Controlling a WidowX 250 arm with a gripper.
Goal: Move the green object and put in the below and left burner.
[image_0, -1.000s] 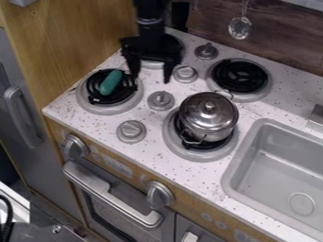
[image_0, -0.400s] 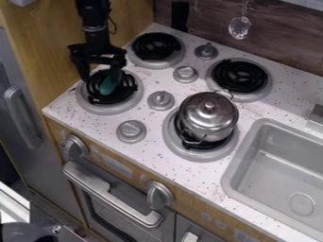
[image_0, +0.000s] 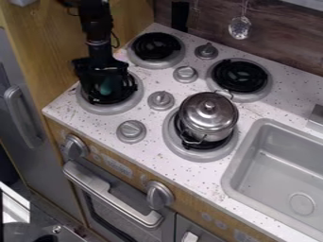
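At left, the black gripper [image_0: 108,92] has come leftward and down from beside the rear-left burner [image_0: 156,49], and is now low over the front-left burner [image_0: 88,106]. Partly hidden by it, the green object [image_0: 108,86] is at that burner, in about the same spot as before. Whether the gripper is open or closed on it, I cannot tell. This looks like the requested burner, so little carrying seems needed. To the right, the lidded silver pot [image_0: 208,113] is unmoved.
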